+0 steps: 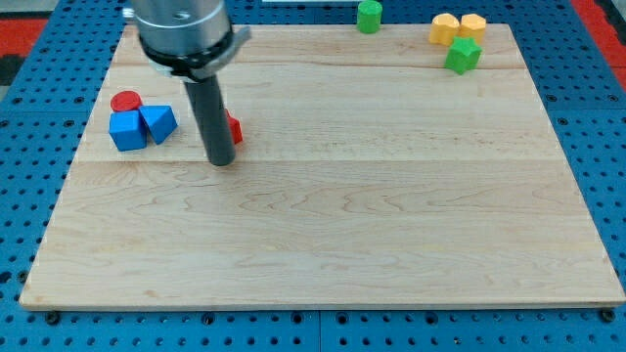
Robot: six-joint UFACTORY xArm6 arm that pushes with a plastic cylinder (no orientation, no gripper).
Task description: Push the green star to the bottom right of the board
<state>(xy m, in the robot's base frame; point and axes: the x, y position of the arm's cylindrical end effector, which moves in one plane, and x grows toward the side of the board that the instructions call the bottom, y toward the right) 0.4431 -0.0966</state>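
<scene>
The green star [464, 55] lies near the view's top right corner of the wooden board [342, 244], just below two yellow blocks [445, 28] [472, 25]. My tip [222, 162] rests on the board in the view's left half, far to the left of and below the green star. A red block [235, 128] sits right behind the rod, mostly hidden by it and just above the tip.
A green cylinder [369, 16] stands at the board's top edge. A red cylinder [125, 101], a blue cube [127, 130] and a blue triangular block [158, 123] cluster at the view's left, to the left of my tip.
</scene>
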